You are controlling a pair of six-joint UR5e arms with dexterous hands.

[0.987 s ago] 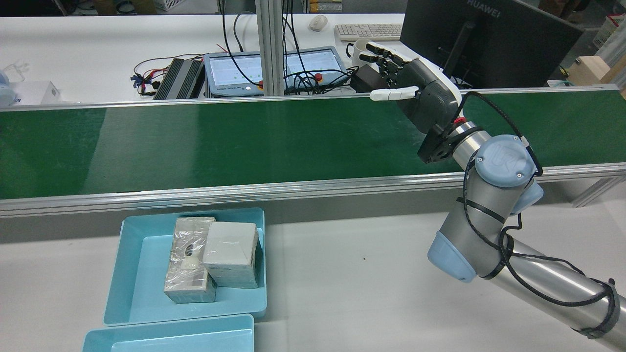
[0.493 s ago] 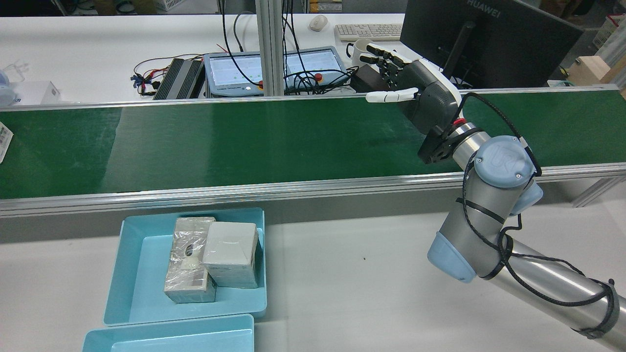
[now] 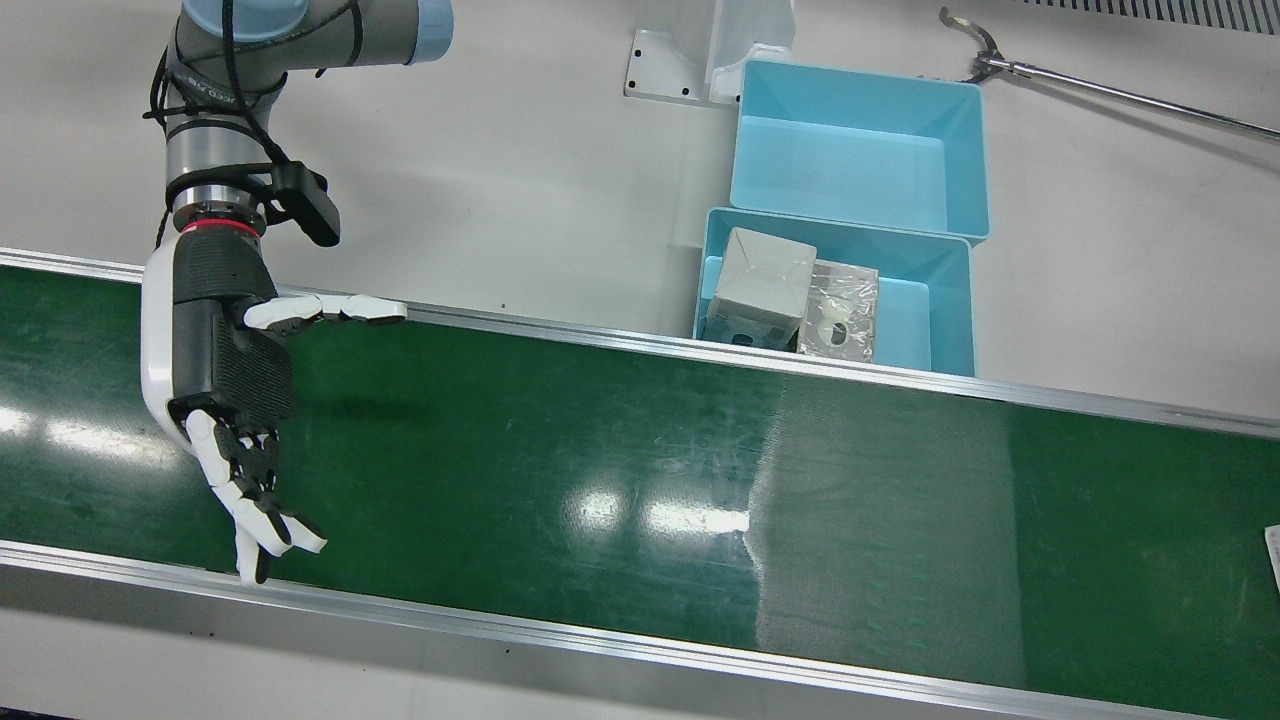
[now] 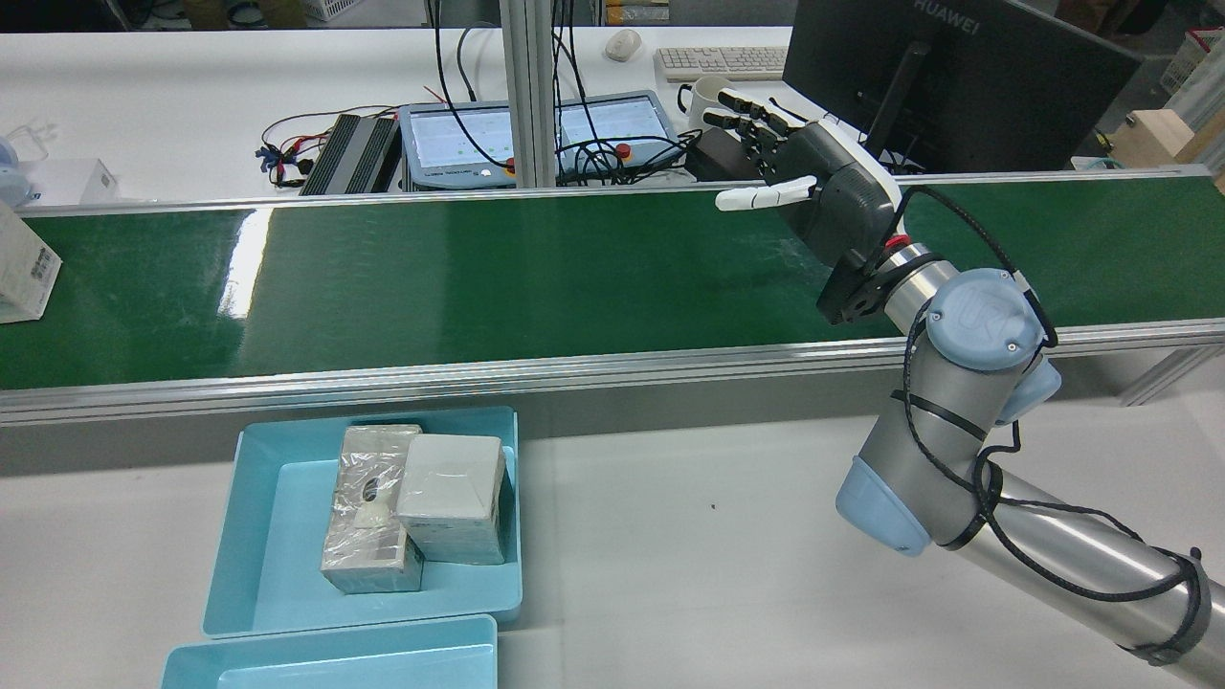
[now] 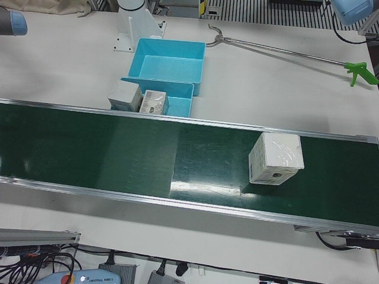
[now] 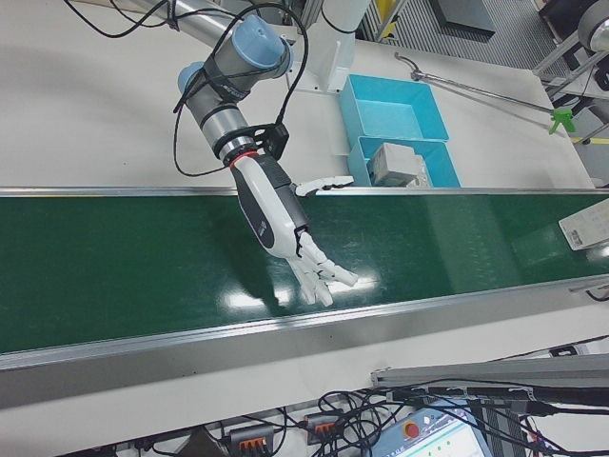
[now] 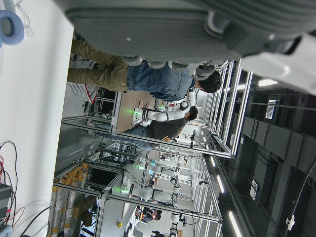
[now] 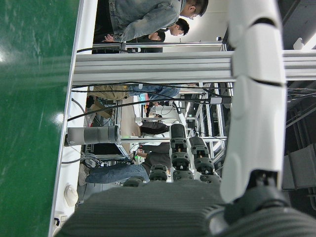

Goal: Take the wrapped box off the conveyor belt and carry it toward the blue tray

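Note:
A wrapped white box (image 4: 24,263) lies on the green conveyor belt (image 4: 574,277) at its far left end in the rear view. It also shows in the left-front view (image 5: 276,158) and at the right edge of the front view (image 3: 1272,555). My right hand (image 4: 823,187) is open and empty, hovering over the belt's other end, far from the box; it also shows in the front view (image 3: 225,350). The blue tray (image 4: 258,536) on the white table holds two wrapped boxes (image 4: 421,502). My left hand (image 7: 197,24) shows only in its own view, away from the belt, holding nothing.
A second, empty blue tray (image 4: 335,660) sits beside the first. A long grabber tool (image 5: 284,53) lies on the table behind the trays. A monitor (image 4: 957,77), cables and a tablet stand beyond the belt's far rail.
The wrapped box has come into view at the belt's left end in the rear view and moved inward along the belt. My right hand has shifted slightly, still open.

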